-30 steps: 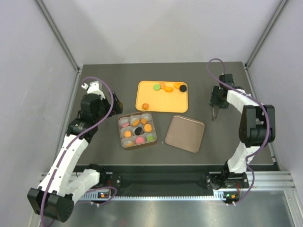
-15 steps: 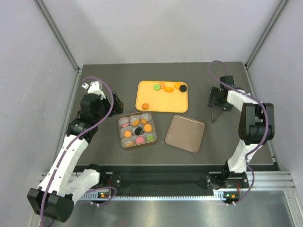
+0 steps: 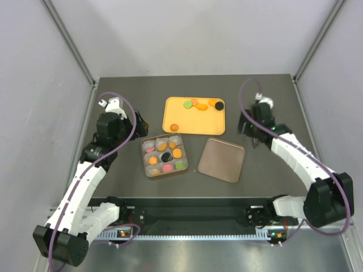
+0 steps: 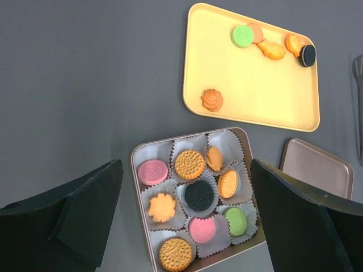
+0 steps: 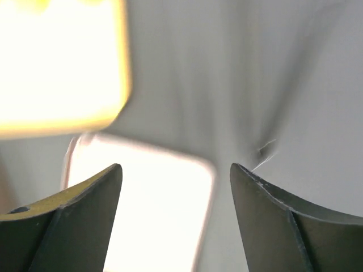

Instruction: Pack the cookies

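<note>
Several cookies lie on the yellow tray [image 3: 194, 119]: a green one [image 3: 187, 104], orange ones [image 3: 199, 105], a black one [image 3: 219, 105] and an orange swirl [image 3: 174, 127]. In the left wrist view they show on the tray [image 4: 249, 85], among them the green one [image 4: 243, 35] and the swirl [image 4: 212, 100]. The brown box [image 3: 146, 168] holds cookies in white paper cups, such as a black one [image 4: 199, 194] and a pink one [image 4: 152, 171]. My left gripper [image 3: 140, 120] is open and empty, above and left of the box [image 4: 134, 187]. My right gripper [image 3: 247, 127] is open and empty, right of the tray.
The box's brown lid [image 3: 222, 160] lies flat to the right of the box, below the tray. The right wrist view is blurred and overexposed; it shows the lid [image 5: 153, 209] and the tray's corner [image 5: 62, 68]. Grey walls stand round the table.
My right gripper has risen and moved slightly left. The left arm, box and cookies have not moved.
</note>
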You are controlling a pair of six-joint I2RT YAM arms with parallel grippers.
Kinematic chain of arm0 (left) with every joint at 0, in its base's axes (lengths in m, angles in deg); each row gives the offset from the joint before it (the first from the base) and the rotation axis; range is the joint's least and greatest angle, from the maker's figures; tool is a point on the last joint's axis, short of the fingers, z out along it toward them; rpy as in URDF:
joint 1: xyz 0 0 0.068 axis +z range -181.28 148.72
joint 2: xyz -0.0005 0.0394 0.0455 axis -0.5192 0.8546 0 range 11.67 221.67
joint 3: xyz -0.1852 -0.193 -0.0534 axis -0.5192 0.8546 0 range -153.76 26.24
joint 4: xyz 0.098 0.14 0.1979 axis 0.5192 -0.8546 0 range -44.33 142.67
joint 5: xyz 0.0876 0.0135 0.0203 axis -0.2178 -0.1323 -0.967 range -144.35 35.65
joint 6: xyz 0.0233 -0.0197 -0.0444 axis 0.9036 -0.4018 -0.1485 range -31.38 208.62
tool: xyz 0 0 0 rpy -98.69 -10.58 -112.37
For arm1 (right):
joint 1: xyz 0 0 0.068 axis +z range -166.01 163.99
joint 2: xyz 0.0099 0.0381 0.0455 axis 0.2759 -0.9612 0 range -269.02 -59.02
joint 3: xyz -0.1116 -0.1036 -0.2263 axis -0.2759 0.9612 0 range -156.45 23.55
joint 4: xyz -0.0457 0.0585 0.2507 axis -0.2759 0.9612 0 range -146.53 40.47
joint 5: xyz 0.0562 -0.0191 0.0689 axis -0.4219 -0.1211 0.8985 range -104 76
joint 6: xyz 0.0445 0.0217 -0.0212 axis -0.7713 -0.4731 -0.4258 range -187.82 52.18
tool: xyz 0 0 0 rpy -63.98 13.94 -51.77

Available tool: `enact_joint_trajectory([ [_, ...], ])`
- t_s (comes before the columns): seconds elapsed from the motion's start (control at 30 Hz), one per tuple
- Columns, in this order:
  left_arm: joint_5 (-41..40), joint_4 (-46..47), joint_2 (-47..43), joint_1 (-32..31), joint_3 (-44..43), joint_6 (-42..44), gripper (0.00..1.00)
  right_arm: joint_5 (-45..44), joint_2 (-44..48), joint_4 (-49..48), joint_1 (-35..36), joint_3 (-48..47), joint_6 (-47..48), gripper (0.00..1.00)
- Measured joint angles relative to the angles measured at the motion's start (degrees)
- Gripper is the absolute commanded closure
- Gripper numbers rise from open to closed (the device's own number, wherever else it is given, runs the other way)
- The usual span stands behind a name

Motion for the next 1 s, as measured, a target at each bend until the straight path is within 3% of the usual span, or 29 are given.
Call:
enact_joint_trajectory([
  [0.13, 1.03, 0.09, 0.04, 0.0, 0.02, -0.09, 0.01, -1.7, 4.0, -0.44, 12.35, 9.25, -5.6, 0.33],
  [0.27, 3.08, 0.11, 0.22, 0.0, 0.02, -0.5, 0.01, -4.33, 5.38, 0.35, 16.59, 18.1, -11.21, 0.39],
  [0.53, 6.84, 0.5, 0.79, 0.0, 1.42, -2.54, 0.01, -9.14, 10.67, 0.44, 16.98, 22.84, -17.09, 0.41],
  [0.93, 10.64, 1.49, 0.79, 0.0, 3.17, -4.57, 0.03, -10.58, 3.5, -2.27, 16.85, 22.71, -17.94, 0.5],
  [1.0, 11.76, 1.92, 0.79, -0.02, 3.78, -4.85, 0.04, -10.4, 2.08, -3.21, 16.7, 22.6, -17.73, 0.58],
])
